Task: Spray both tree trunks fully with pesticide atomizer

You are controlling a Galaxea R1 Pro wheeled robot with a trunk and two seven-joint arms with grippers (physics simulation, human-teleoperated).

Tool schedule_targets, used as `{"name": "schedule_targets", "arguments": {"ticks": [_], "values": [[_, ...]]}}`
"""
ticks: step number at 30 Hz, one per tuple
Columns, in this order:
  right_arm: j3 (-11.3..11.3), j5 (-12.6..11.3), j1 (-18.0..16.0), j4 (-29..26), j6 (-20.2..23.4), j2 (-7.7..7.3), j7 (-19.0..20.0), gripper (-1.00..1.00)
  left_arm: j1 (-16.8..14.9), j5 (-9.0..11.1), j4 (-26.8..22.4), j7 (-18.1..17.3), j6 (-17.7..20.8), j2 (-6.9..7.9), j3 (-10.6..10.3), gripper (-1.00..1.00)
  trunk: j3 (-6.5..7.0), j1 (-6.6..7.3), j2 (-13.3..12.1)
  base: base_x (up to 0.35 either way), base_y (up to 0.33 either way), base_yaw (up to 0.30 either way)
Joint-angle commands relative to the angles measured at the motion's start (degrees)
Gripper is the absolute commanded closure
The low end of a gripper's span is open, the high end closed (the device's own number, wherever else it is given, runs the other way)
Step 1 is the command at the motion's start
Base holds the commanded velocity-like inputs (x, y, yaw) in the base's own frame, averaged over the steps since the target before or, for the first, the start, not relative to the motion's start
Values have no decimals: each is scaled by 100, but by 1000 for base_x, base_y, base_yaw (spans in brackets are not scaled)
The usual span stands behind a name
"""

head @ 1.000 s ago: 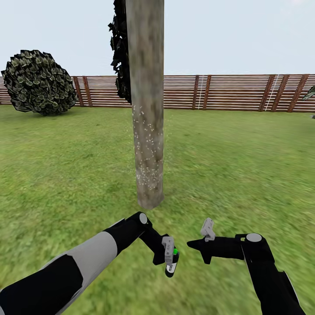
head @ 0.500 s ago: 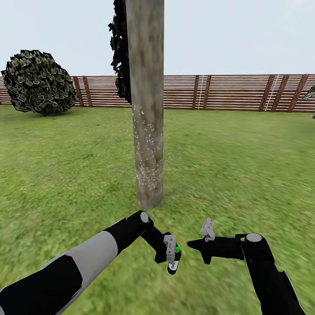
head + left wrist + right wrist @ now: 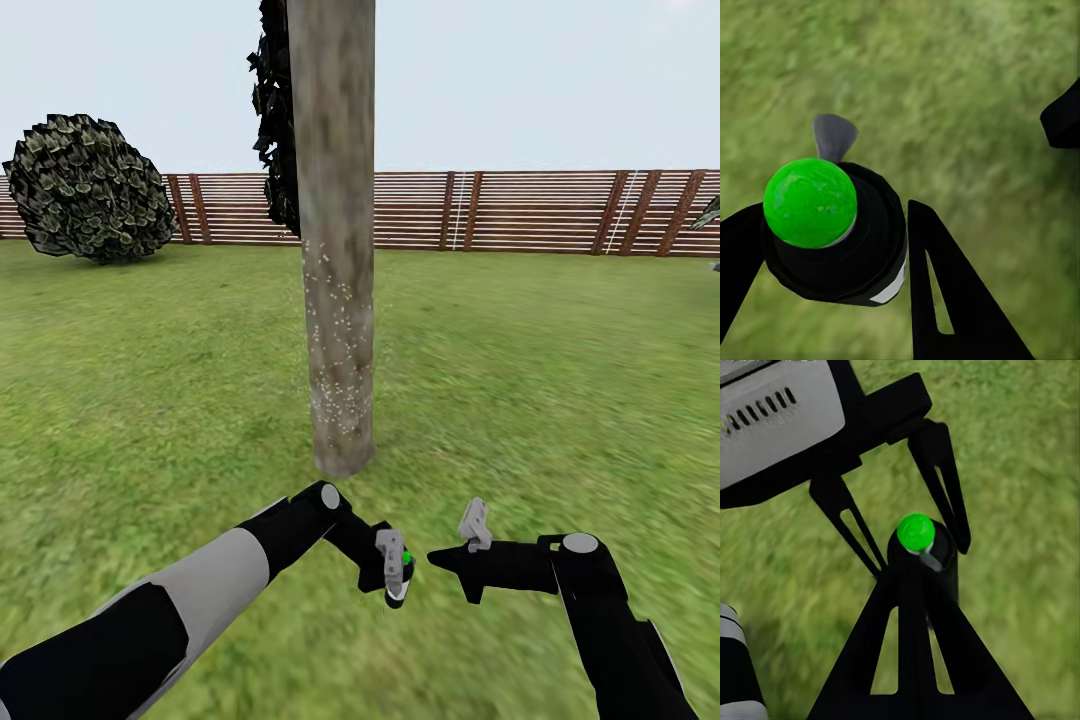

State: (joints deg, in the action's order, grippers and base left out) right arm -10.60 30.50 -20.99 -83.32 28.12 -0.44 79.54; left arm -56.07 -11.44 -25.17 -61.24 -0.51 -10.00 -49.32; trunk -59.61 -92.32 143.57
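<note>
Your left gripper [image 3: 393, 572] sits at lower centre of the head view, low over the lawn [image 3: 560, 360]. Its two black fingers [image 3: 945, 300] are clamped on the pesticide atomizer [image 3: 397, 575], one on each side of the black body. In the left wrist view the atomizer [image 3: 840, 240] shows as a black cylinder with a bright green cap [image 3: 810, 202] and a grey nozzle tab [image 3: 834, 136] projecting from behind the cap. In the head view the atomizer hangs just below and in front of the gripper, tilted, with the green cap facing right.

Your right gripper [image 3: 440, 558] is at lower centre-right of the head view, pointing left toward the left gripper and just beside it, not touching. Its jaws are together. In the right wrist view its dark fingers [image 3: 915, 660] point straight at the atomizer [image 3: 922, 555], which is held between the left gripper's fingers [image 3: 945, 487].

The tree trunk [image 3: 335, 230] stands upright at centre of the head view, directly beyond both grippers, its base on the grass. Pale specks cover the lower half of the trunk; the upper part shows plain mottled grey-brown bark. A round dark bush [image 3: 88, 190] is at upper left. The brown slatted fence [image 3: 540, 212] runs across the frame behind the trunk.
</note>
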Motion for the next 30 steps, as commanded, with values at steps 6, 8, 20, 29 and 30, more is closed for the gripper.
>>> {"name": "schedule_targets", "arguments": {"ticks": [6, 8, 20, 29, 30], "values": [[2, 0, 3, 0, 0, 0, -5, 100, 0, 2, 3, -448, -2, 0, 2, 100, 0, 0, 0, 0, 0, 0], [2, 1, 0, 0, 0, 0, -4, 100, 0, 1, 2, -521, -4, 0, 2, 100, 0, 0, 0, 0, 0, 0], [4, 0, 2, 0, 0, 0, -4, 100, 0, 9, -6, -532, -11, 0, 5, 100, 0, 0, 0, 0, 0, 0], [5, 1, 1, 0, -1, 0, -8, 100, 0, 10, -14, -514, -17, 0, 3, 100, 0, 0, 0, 0, 0, 0], [6, 0, 2, 0, -1, 0, -8, 100, 0, 10, -22, -513, -18, 0, 4, 100, 0, 0, 0, 0, 0, 0]]}}
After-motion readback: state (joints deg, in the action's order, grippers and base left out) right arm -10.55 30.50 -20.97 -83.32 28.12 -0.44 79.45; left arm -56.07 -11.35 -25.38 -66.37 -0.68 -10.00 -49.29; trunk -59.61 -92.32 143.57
